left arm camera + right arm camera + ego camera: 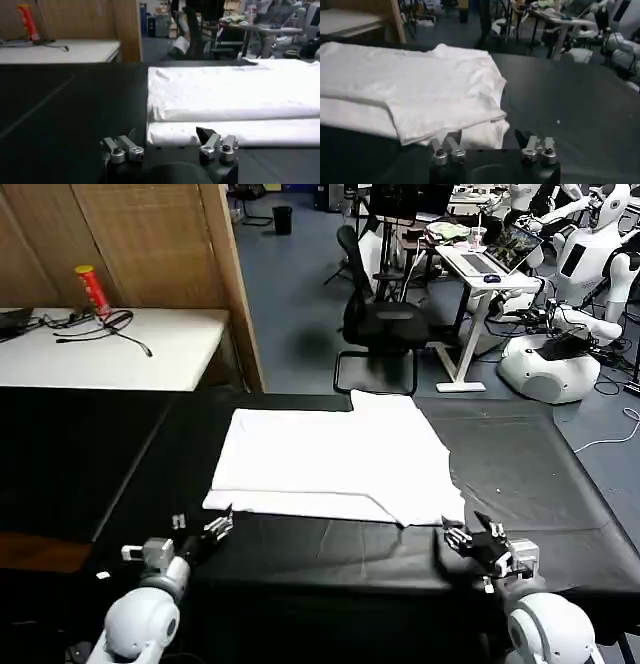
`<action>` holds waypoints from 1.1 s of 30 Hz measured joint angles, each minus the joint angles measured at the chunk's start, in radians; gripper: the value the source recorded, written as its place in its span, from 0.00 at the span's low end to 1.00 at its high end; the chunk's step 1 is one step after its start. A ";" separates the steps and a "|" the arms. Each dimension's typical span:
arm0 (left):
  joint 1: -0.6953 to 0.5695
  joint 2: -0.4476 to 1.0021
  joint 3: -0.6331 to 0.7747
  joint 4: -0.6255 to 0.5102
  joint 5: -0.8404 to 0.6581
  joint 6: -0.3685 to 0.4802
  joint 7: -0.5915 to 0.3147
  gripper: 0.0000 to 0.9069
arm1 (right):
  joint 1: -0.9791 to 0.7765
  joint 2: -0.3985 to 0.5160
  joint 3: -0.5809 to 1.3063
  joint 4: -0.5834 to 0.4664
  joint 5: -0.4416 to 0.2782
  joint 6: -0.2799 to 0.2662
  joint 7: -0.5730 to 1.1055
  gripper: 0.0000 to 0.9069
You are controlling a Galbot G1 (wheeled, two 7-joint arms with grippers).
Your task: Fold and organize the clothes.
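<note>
I've got both grippers, left gripper (218,526) and right gripper (462,533), spread wide at lower frame, just short of the folded T-shirt (330,456)

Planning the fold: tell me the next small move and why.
Probably both grippers should ease forward to the T-shirt's near edge and pinch it. The left gripper and right gripper sit open, just short of that edge, at its two near corners, holding nothing, and the shirt lies partly folded on the black table.

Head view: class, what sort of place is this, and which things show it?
Probably a robotics lab or office: white robots on the floor, a desk with a laptop, and an office chair.
</note>
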 joint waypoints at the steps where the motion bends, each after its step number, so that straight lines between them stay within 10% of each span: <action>1: 0.001 0.001 -0.001 0.000 -0.001 0.000 0.000 0.35 | 0.000 0.000 0.000 -0.002 0.000 0.001 -0.002 0.13; 4: 0.001 0.004 -0.004 0.003 -0.005 -0.001 0.001 0.00 | -0.003 -0.001 -0.001 -0.004 0.000 0.006 -0.004 0.06; 33: 0.378 0.094 -0.116 -0.290 0.053 0.094 -0.046 0.04 | -0.273 -0.028 0.040 0.289 0.024 -0.199 0.116 0.01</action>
